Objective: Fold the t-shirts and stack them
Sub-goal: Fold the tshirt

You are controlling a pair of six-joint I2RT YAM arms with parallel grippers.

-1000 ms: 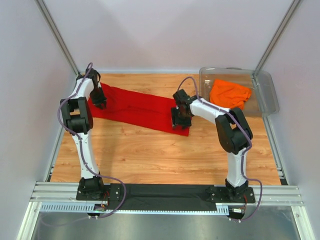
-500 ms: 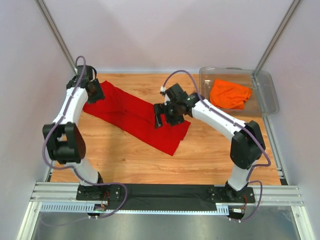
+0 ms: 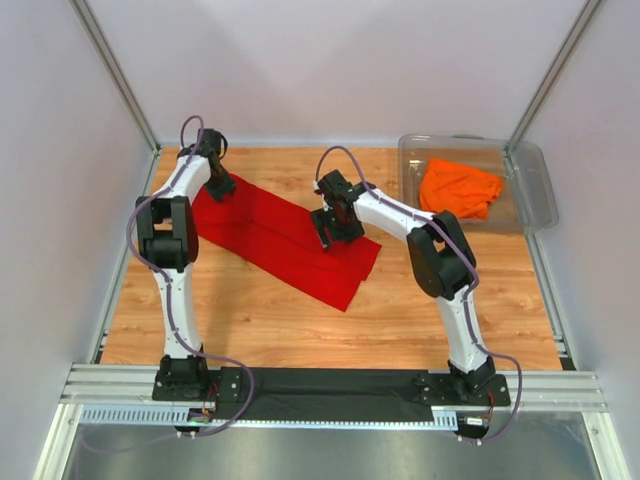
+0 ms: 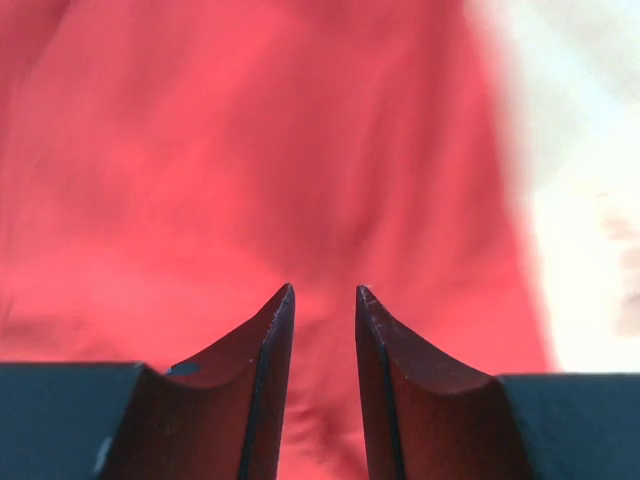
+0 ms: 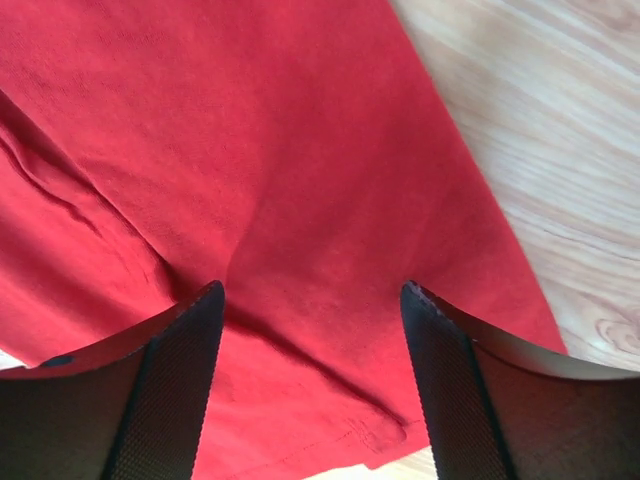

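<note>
**A:** Where is the red shirt [image 3: 280, 238]?

**B:** It lies on the desk [image 3: 250, 325], folded into a long strip that runs slantwise between the two grippers. The left gripper [image 3: 218, 186] sits on its far left end. The right gripper [image 3: 324, 228] is over its far long edge, closer to the other end.

**A:** Is the left one pinching it?

**B:** I cannot tell. In its wrist view the fingers [image 4: 275, 330] stand a narrow gap apart, and red cloth fills everything ahead of and under them. A soft crease runs towards the gap, but the picture is blurred. Bare desk shows only to the right of that gripper.

**A:** And the right one?

**B:** It is spread wide. Its fingers [image 5: 185, 340] straddle the cloth, which lies between them with only a shallow crease. Nothing is caught between them. The cloth's edge runs past the right finger, with wood beyond it. There is a ridge of folds off to the left.

**A:** And the orange shirt [image 3: 460, 187]?

**B:** It is crumpled in the clear bin [image 3: 538, 200], well to the right of the right gripper at the far right corner. Neither gripper is touching it.
</note>
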